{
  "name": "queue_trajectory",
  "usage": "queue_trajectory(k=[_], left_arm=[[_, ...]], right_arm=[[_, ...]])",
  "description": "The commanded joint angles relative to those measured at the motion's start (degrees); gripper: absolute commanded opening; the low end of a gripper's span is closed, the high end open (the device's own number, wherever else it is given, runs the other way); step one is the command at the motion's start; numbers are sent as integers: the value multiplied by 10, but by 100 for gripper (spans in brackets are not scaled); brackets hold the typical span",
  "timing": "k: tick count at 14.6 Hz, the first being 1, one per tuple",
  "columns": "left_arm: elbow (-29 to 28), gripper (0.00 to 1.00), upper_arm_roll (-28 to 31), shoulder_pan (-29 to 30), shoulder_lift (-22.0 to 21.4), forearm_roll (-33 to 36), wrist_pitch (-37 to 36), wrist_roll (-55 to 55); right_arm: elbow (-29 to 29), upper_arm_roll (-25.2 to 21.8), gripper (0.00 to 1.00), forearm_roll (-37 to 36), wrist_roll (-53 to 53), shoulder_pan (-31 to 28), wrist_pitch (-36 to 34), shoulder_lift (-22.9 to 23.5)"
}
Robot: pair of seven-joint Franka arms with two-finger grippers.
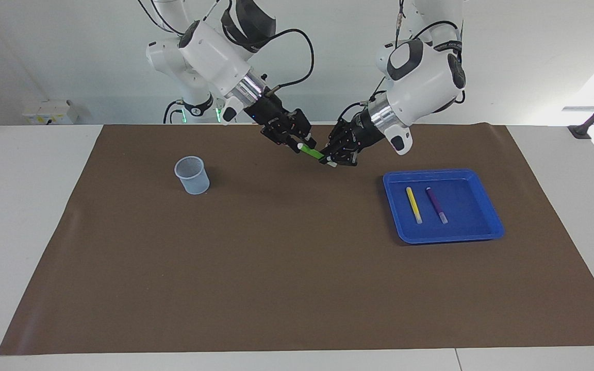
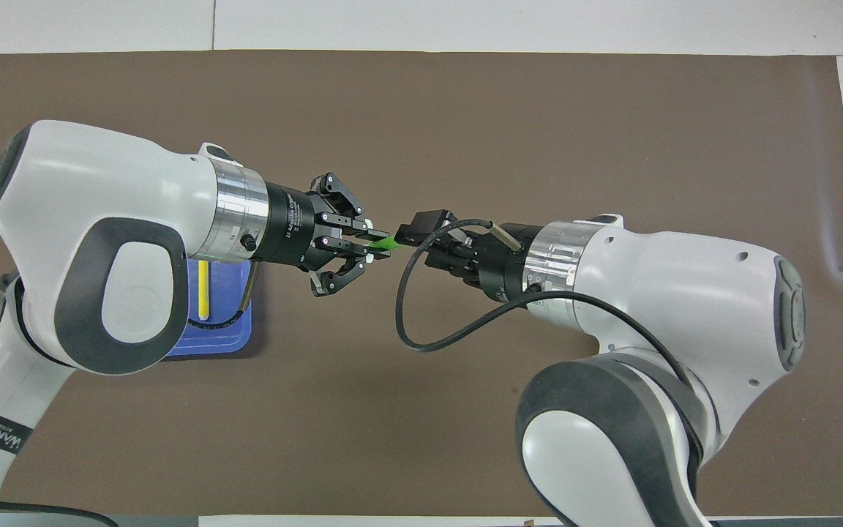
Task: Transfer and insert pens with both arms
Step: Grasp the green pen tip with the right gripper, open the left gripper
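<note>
You are mid-handover above the brown mat (image 1: 286,268), with both arms meeting over its middle strip close to the robots' end. The blue tray (image 1: 488,234) lies below and off to the left gripper's side, the yellow pen (image 1: 413,204) and purple pen (image 1: 436,204) side by side in it; the cup (image 1: 192,175) stands on the mat off to the right gripper's side, well apart from it. The left gripper (image 1: 332,161) is clenched on one end of the green pen (image 1: 311,151), which slants up toward the right gripper (image 1: 299,146). That gripper sits at the pen's free end; whether its fingers have fully seated on the pen you cannot tell from here. Judge the step as giving the pen over: make sure the right gripper has a firm, centred hold on the barrel before the left one lets go, keep both wrists steady so the pen is not levered sideways, and release only when the grip looks sure, since a drop here lands on the mat, away from tray and cup.
</note>
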Motion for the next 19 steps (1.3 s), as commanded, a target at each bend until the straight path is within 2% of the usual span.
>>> queue_trajectory(k=[1,4,6,8,10,11,16,17,19], left_arm=[[-16,0,5,-6,-16,-13,12,-6],[-15,0,5,-6,-15,-13,16,-10],[-15,0,5,-6,-15,-13,18,-10],[-15,0,5,-6,-15,-13,20,-11],[-15,0,5,-6,-14,-14,23,-15],[-15,0,4,-6,-14,-14,24,-15],[-15,0,1,-9,-13,-13,30,-22],[-14,99,1,-9,-12,-12,35,-19],[-14,100,2,-9,-17,-10,46,-15]], right_arm=[[2,1,56,10,-10,-1,11,3],[13,1,52,12,-8,-6,11,9],[14,1,38,13,-9,-7,11,9],[14,1,31,14,-8,-6,11,9],[13,1,7,14,-8,-7,11,9],[13,1,0,15,-7,-8,10,9],[11,0,0,14,-7,-9,8,8],[10,-1,0,14,-7,-9,7,7],[10,-2,0,12,-11,-15,3,6]])
